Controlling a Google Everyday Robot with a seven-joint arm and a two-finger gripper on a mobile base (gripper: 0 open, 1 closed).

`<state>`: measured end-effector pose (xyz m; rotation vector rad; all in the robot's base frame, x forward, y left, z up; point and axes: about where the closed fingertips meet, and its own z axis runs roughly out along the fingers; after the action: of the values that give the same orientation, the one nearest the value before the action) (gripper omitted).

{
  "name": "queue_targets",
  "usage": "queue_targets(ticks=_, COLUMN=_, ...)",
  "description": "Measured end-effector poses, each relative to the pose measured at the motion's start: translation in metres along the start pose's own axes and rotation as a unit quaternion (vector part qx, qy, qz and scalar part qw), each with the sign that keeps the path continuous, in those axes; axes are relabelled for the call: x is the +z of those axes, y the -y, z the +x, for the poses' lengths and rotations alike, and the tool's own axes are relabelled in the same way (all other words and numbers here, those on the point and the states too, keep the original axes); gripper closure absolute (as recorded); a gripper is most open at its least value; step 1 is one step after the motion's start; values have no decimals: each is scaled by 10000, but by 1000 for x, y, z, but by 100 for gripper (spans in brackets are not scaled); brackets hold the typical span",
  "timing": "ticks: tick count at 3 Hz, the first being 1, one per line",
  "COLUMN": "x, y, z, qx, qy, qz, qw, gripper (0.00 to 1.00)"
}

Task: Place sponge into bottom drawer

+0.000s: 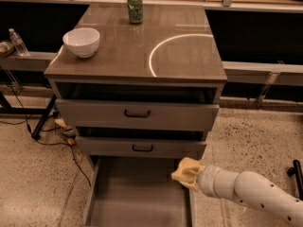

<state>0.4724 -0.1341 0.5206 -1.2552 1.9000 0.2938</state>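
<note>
The pale-yellow sponge is held at the tip of my white arm, over the right side wall of the bottom drawer. That drawer is pulled out: a wide grey tray with a bare floor. My gripper is shut on the sponge, with the arm coming in from the lower right. The fingers are mostly hidden behind the sponge. The two upper grey drawers with black handles stand slightly open above it.
A white bowl sits at the left of the cabinet top and a green can at the back. Cables lie on the speckled floor left of the cabinet. A plastic bottle stands on a left shelf.
</note>
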Motion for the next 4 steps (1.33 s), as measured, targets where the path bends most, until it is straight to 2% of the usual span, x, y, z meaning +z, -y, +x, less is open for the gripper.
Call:
queue_targets(ticks=1, x=24, y=8, z=84, qx=356, qy=-320, qz=-152, qw=9987, gripper=100)
queue_targets(ticks=2, x=45, y=0, z=133, qx=659, qy=-389, qz=-383, qw=9963, gripper=100)
queue_targets(ticks=3, x=74, y=-19, z=167, qx=917, qy=-257, qz=-659, qw=9933, gripper=100)
queue_targets(ticks=4, x=118, y=-52, z=192, qx=1240, qy=38, qz=-1018, qw=9870, gripper=100)
